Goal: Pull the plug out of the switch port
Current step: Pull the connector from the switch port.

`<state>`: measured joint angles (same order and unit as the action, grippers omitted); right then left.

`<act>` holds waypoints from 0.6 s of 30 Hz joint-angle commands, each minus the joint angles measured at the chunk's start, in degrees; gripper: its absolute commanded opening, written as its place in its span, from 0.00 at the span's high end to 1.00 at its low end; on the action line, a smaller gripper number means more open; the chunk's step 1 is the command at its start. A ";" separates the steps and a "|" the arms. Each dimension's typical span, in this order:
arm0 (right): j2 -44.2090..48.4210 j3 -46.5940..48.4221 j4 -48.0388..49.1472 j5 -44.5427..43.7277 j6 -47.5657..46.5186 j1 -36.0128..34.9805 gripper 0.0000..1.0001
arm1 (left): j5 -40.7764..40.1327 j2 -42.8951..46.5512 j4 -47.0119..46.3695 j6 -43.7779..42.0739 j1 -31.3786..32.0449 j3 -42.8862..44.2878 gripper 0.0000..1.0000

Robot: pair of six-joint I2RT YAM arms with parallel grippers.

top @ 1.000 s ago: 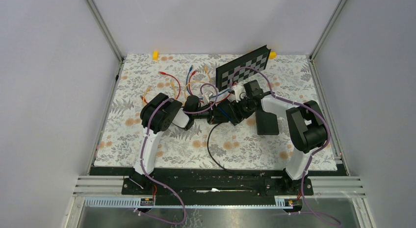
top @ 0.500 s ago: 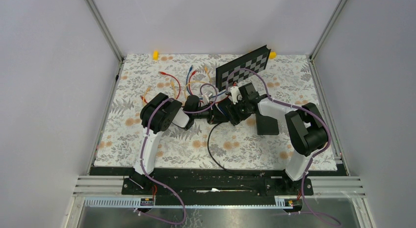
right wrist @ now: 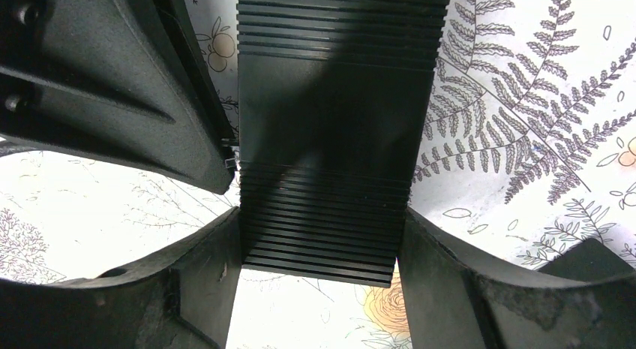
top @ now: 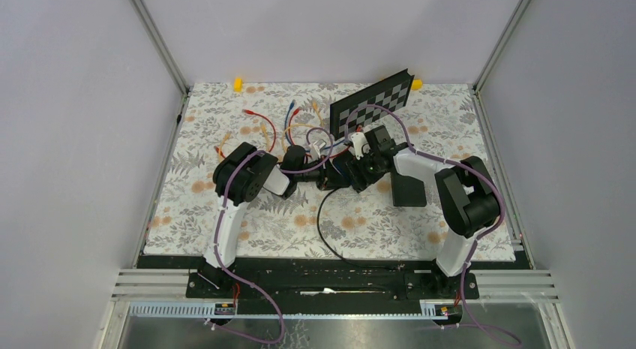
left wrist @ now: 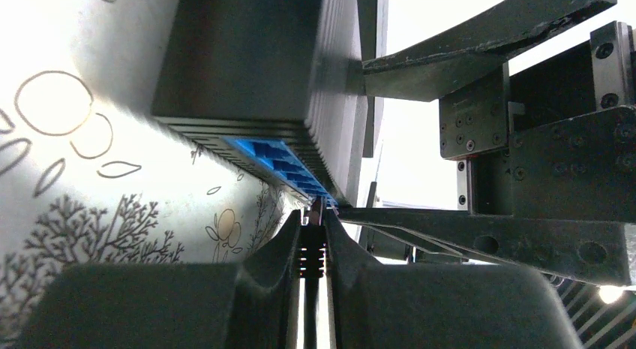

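The switch [right wrist: 334, 101] is a black ribbed box lying on the flowered mat, and my right gripper [right wrist: 321, 240] is shut on its two long sides. In the left wrist view the switch [left wrist: 247, 56] shows a row of blue ports [left wrist: 281, 165] along its face. The plug [left wrist: 313, 251], a black ribbed boot on a black cable, is pinched in my left gripper [left wrist: 313, 225]. Its tip reaches the near end of the port row. From above, both grippers meet at the switch [top: 343, 172] in the middle of the mat.
A checkerboard panel [top: 371, 105] leans at the back right. A second black box [top: 409, 190] lies right of the switch. Red, blue and orange patch cables [top: 289, 120] lie loose behind the left arm. A black cable [top: 321, 221] loops toward the front edge.
The right arm has shifted slightly left over the last second, with its gripper staying at the switch. The left arm has not moved.
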<state>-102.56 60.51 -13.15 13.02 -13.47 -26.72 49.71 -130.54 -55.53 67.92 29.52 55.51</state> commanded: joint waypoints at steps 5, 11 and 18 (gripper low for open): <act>-3.10 1.78 -4.54 -0.33 -2.96 0.27 0.66 | -3.76 -0.52 8.23 -8.19 -0.58 -1.09 1.00; -2.88 2.21 -4.35 -1.60 0.72 0.30 0.67 | -4.12 -0.46 6.48 -5.46 -0.35 -2.10 1.00; -4.17 2.16 -4.00 -4.31 1.70 0.31 0.67 | -3.83 0.08 4.28 -2.50 0.28 -2.86 1.00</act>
<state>-103.94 62.43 -15.11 12.49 -12.56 -26.59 47.97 -129.82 -54.72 67.59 29.80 54.98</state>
